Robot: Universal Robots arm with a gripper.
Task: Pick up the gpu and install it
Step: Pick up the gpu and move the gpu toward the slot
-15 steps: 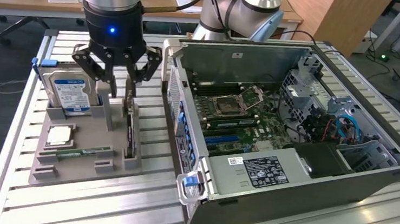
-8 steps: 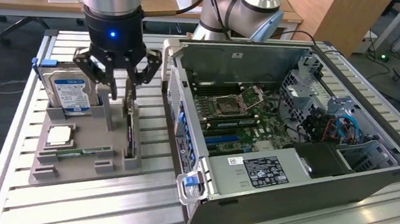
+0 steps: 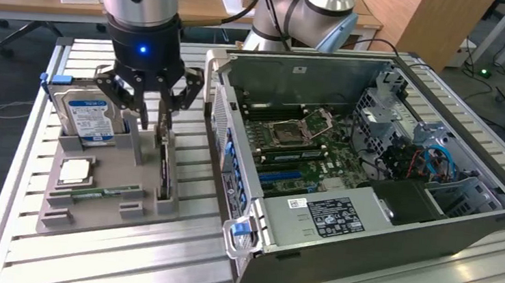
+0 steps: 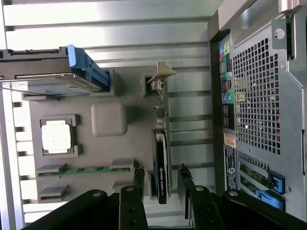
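One thin flat gpu point(image 4: 160, 153), black pincer point(image 4: 160, 168) astride

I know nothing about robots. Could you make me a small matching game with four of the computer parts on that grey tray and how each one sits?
Things:
1 gpu
2 hard drive
3 processor chip
4 memory stick

States:
A flat in a square recess
B on edge between the open end effector's fingers
C upright, blue-and-white label
D low green strip beside the square recess

Pairs: 1-B, 2-C, 3-A, 4-D
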